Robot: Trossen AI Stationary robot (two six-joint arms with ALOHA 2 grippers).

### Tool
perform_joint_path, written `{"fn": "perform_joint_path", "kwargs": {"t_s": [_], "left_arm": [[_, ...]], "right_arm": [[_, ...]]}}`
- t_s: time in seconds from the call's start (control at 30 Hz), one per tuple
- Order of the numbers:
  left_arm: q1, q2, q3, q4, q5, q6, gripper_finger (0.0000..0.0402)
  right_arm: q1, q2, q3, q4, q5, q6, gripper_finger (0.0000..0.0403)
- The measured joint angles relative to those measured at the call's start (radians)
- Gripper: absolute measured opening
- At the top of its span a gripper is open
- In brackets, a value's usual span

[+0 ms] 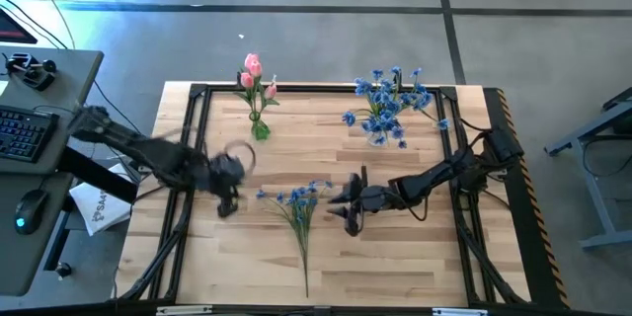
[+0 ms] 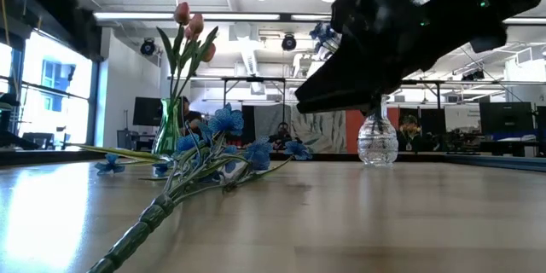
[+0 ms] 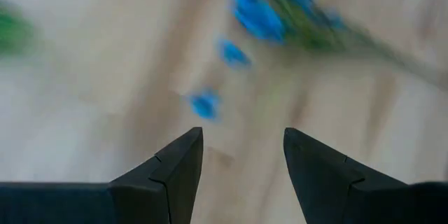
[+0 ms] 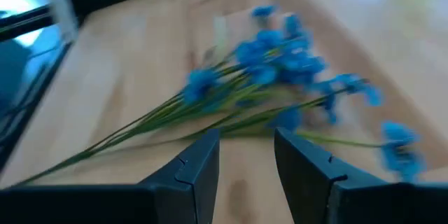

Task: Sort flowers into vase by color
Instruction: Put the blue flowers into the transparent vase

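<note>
A bunch of blue flowers (image 1: 299, 202) lies flat in the middle of the wooden table, blossoms toward the far edge, green stems (image 2: 136, 230) toward the near edge. My left gripper (image 1: 227, 200) hovers just left of the blossoms, slanting down, open and empty (image 3: 243, 136). My right gripper (image 1: 347, 207) stands just right of the bunch, open, with nothing between its fingers (image 4: 246, 136); the stems lie beyond its tips. Pink flowers (image 1: 254, 77) stand in a green vase (image 2: 171, 126) at the far left. More blue flowers (image 1: 390, 107) stand in a clear vase (image 2: 377, 142) at the far right.
A black frame (image 1: 197, 94) runs around the tabletop. A few blue blossoms (image 2: 109, 165) stick out on the left side of the bunch. Bare wood (image 1: 395, 267) stretches along the near side. A desk with a keyboard (image 1: 25, 128) stands beyond the table's left edge.
</note>
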Motion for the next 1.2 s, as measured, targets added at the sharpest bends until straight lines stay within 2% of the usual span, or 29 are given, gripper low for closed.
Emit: {"fn": "perform_joint_path", "kwargs": {"t_s": [0.13,0.27,0.43,0.6,0.73,0.83,0.9,0.97,1.07,1.2], "left_arm": [[-0.066,0.066,-0.169,0.322,0.193,0.105,0.0188],[-0.065,0.165,-0.311,0.749,0.270,0.159,0.0188],[-0.019,0.311,-0.346,1.038,0.278,0.295,0.0188],[0.067,0.448,-0.346,1.257,0.397,0.428,0.0188],[0.152,0.548,-0.338,1.353,0.443,0.493,0.0188],[0.219,0.623,-0.297,1.360,0.445,0.519,0.0188],[0.262,0.675,-0.261,1.358,0.425,0.521,0.0188],[0.303,0.728,-0.214,1.358,0.385,0.518,0.0188],[0.356,0.790,-0.132,1.359,0.310,0.520,0.0188],[0.391,0.802,-0.035,1.340,0.245,0.558,0.0188]], "right_arm": [[0.020,0.000,0.000,0.001,-0.015,-0.029,0.0134],[0.007,0.000,0.000,0.008,-0.014,-0.035,0.0134],[-0.033,0.000,0.000,0.008,0.011,-0.024,0.0134],[-0.061,-0.001,0.000,0.008,0.038,-0.006,0.0134],[-0.065,-0.001,0.000,-0.002,0.024,-0.008,0.0134],[-0.060,-0.023,-0.001,-0.057,-0.066,-0.001,0.0134],[-0.049,-0.055,0.000,-0.124,-0.120,0.027,0.0134],[-0.028,-0.085,0.000,-0.174,-0.132,0.063,0.0134],[0.017,-0.116,0.001,-0.230,-0.122,0.107,0.0134],[0.079,-0.119,0.001,-0.249,0.025,0.164,0.0134]]}}
